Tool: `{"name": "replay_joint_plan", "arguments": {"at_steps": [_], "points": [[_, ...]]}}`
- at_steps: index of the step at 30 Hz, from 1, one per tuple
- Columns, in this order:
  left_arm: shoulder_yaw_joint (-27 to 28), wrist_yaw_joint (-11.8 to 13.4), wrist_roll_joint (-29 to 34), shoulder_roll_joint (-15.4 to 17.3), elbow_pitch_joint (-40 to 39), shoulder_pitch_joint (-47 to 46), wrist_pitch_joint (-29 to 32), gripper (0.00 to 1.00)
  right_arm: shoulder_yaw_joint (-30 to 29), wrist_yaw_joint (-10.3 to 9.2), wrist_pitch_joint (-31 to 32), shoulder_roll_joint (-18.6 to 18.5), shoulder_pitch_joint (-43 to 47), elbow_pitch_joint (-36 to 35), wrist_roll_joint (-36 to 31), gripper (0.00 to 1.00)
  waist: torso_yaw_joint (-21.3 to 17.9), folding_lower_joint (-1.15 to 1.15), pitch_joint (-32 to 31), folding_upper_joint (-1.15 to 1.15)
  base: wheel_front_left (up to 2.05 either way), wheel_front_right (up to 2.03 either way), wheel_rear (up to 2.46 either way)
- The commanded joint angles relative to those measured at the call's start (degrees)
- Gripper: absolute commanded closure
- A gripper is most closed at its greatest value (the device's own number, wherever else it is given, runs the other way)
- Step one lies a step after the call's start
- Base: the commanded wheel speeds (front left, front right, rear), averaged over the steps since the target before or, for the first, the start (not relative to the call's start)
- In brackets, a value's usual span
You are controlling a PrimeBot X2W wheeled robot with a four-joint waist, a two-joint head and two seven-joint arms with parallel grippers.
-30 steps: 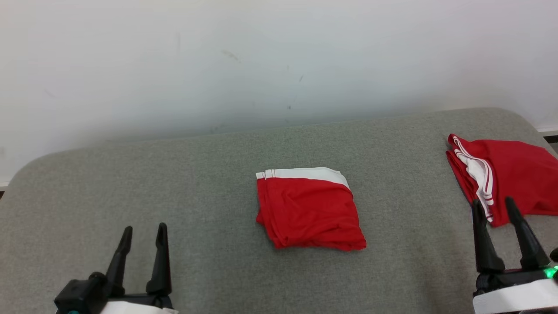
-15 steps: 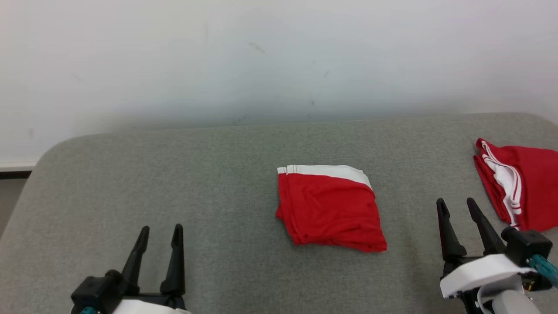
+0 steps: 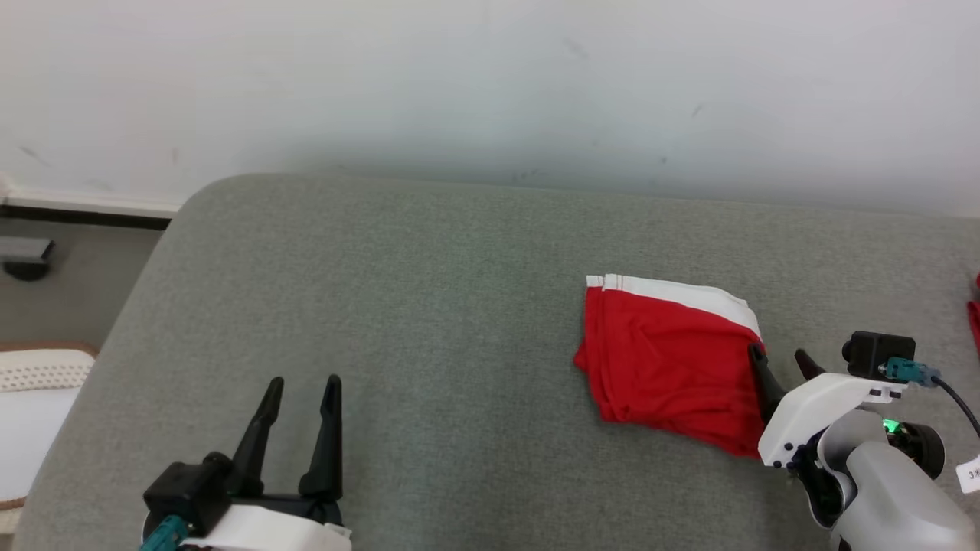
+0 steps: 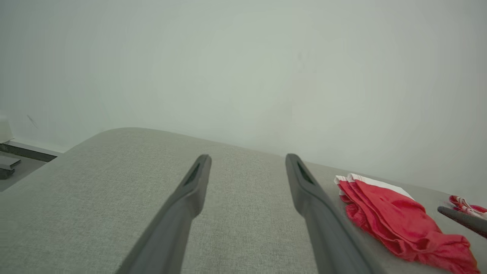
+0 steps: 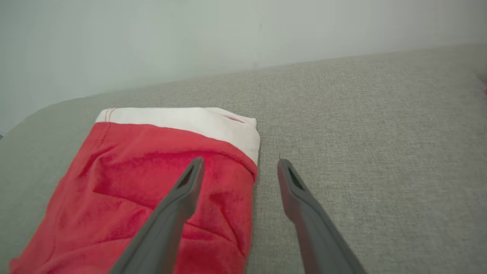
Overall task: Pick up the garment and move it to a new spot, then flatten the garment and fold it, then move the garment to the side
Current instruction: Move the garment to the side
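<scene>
The garment point(image 3: 666, 367) is red with a white band along its far edge and lies folded on the grey padded surface point(image 3: 383, 306). My right gripper point(image 3: 778, 353) is open at the garment's right edge. In the right wrist view the garment point(image 5: 152, 182) lies under the left finger, while the right finger is over bare padding; the gripper point(image 5: 239, 163) straddles the edge, and contact cannot be judged. My left gripper point(image 3: 304, 379) stands open over bare padding at the lower left, well apart from the garment point(image 4: 395, 224); in its own view the gripper point(image 4: 248, 156) holds nothing.
A second red and white garment point(image 4: 466, 203) lies farther right, cut by the head view's right edge point(image 3: 975, 310). The surface's rounded left corner drops to the floor, where a white woven object point(image 3: 31, 383) sits. A pale wall runs behind.
The head camera has turned left, so the whole scene sits further right in the picture. My right gripper has moved from beside the second garment to the folded garment's right edge.
</scene>
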Motion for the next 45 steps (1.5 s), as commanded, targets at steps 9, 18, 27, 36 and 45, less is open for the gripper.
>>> {"name": "replay_joint_plan", "arguments": {"at_steps": [9, 18, 27, 36, 45], "points": [[-0.35, -0.29, -1.11, 0.18, 0.74, -1.35, 0.02, 0.00, -0.09, 0.00, 12.45, 0.39, -5.64, 10.61, 4.16, 0.00, 3.46, 0.00, 2.36, 0.00, 0.00, 0.00, 0.00], [-0.57, -0.29, -1.51, 0.17, 1.14, -1.74, 0.02, 0.00, -0.40, 0.00, 20.45, 1.82, -5.58, 10.96, 8.55, 1.00, 3.15, 0.00, 2.61, 0.00, 0.00, 0.00, 0.00], [-0.85, -0.32, -1.35, 0.17, 0.85, -0.61, 0.02, 0.00, 2.21, 0.00, 15.65, 0.02, -5.52, 6.96, 9.94, 1.00, 0.63, 0.00, 0.37, 0.00, 0.00, 0.00, 0.00], [-3.06, -0.33, -1.41, 0.16, 0.77, 0.74, 0.02, 0.00, 6.00, 0.00, 13.90, -2.11, -3.63, 3.75, 12.51, 1.00, -6.36, 0.00, -2.47, 0.00, 0.00, 0.00, 0.00], [-10.16, -0.21, -2.34, 0.18, 0.70, -0.02, 0.02, 0.00, 10.41, 0.00, 13.42, -4.28, -2.38, 0.43, 15.52, 1.00, -15.54, 0.00, -2.55, 0.00, 0.00, 0.00, 0.00]]}}
